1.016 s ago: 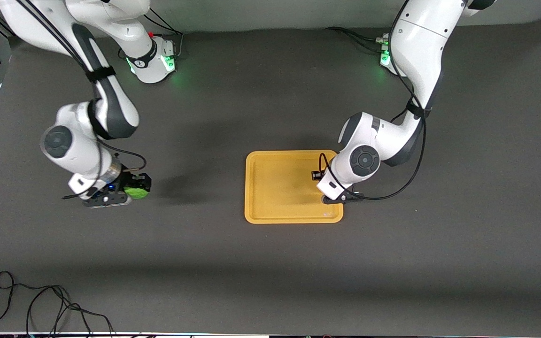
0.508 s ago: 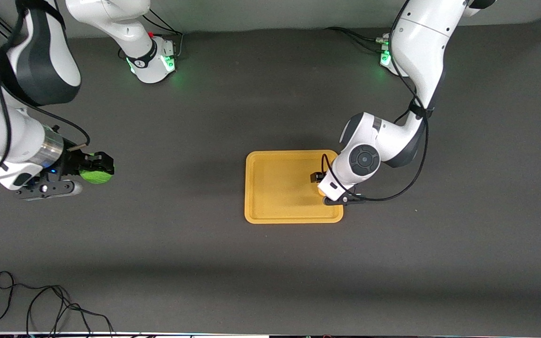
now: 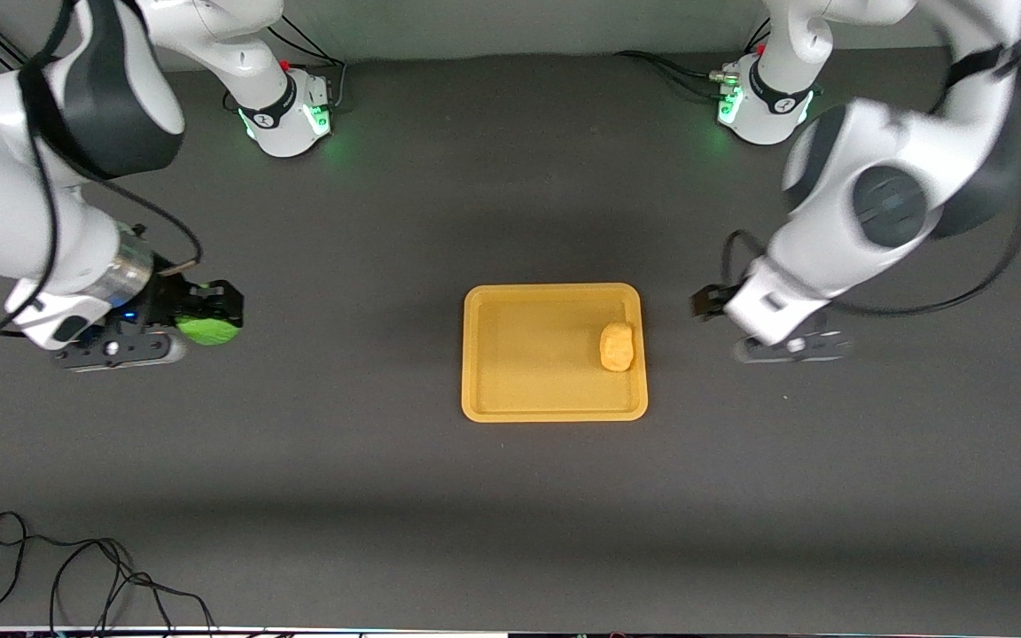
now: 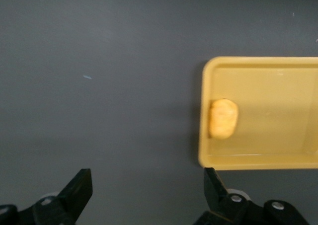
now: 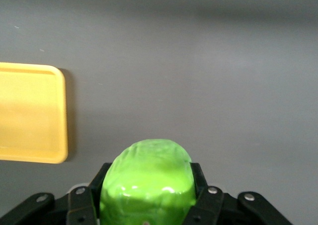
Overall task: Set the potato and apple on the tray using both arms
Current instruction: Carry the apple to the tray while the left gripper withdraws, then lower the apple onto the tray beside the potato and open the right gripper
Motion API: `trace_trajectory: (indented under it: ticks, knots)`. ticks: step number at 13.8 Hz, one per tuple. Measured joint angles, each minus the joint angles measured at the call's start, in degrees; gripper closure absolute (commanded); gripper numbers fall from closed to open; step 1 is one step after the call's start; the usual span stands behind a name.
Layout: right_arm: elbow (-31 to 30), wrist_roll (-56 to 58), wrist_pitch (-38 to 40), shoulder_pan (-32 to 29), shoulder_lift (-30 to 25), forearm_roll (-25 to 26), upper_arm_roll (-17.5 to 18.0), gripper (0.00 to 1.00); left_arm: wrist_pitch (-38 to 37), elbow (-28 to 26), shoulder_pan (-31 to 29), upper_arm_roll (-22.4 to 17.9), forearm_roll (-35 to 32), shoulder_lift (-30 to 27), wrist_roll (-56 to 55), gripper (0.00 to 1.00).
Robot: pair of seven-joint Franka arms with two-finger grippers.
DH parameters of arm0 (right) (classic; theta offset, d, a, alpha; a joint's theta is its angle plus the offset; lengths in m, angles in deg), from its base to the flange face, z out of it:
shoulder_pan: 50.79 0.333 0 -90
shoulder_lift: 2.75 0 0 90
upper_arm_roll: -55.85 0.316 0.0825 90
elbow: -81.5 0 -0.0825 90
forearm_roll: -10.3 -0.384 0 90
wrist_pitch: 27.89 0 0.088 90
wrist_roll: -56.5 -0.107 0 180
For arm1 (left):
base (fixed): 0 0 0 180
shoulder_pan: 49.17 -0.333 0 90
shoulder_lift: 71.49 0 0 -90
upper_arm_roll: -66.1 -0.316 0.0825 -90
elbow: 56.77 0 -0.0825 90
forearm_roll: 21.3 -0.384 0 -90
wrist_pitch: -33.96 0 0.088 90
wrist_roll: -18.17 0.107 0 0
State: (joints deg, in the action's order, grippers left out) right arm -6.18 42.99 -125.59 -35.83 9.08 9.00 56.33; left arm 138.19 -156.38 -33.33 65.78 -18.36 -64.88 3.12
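Observation:
The orange-yellow tray (image 3: 510, 390) lies mid-table. The yellow-tan potato (image 3: 616, 346) lies in the tray by the rim toward the left arm's end; it also shows in the left wrist view (image 4: 222, 118) with the tray (image 4: 268, 81). My left gripper (image 3: 713, 301) is open and empty, up over bare table beside the tray; in its wrist view (image 4: 148, 185) the jaws stand wide apart. My right gripper (image 3: 209, 319) is shut on the green apple (image 3: 202, 330), held over the table toward the right arm's end. The apple fills the right wrist view (image 5: 146, 178) between the fingers; the tray (image 5: 30, 111) shows there too.
A black cable (image 3: 76, 576) lies looped on the dark mat near the front camera edge at the right arm's end. The green-lit arm bases (image 3: 298, 115) stand along the edge farthest from the front camera.
My left gripper let go of the potato, now lying uncovered in the tray, and rose away off the tray toward the left arm's end. My right gripper lifted the apple, then shifted slightly toward the tray.

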Motion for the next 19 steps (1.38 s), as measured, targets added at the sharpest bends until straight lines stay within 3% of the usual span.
trace_trajectory:
  ticks: [4,8,10,15,19]
  knots:
    - [10.4,-21.4,-0.4,13.4,9.2,0.0,0.3,0.48,-3.6,-1.1,-9.2,-0.4,-1.6,-8.4,13.4,0.0]
    - [22.5,-42.3,-2.8,26.8,21.9,0.1,0.4,0.48,-3.7,-1.9,-12.4,-0.4,-2.5,-9.8,18.9,0.0]
    - [25.4,-47.7,-6.3,31.6,27.2,0.5,0.2,0.48,-3.7,-2.0,-12.4,-0.3,-2.6,-9.7,20.9,0.0]
    - [26.1,-49.0,-16.3,32.2,39.1,3.5,-0.5,0.48,-3.7,-2.0,-12.5,-0.9,-2.7,-9.9,23.5,0.0]
    - [26.3,-49.0,-22.1,32.2,44.7,5.4,-0.8,0.47,-3.7,-2.0,-12.7,-1.5,-2.8,-10.0,25.2,0.0]
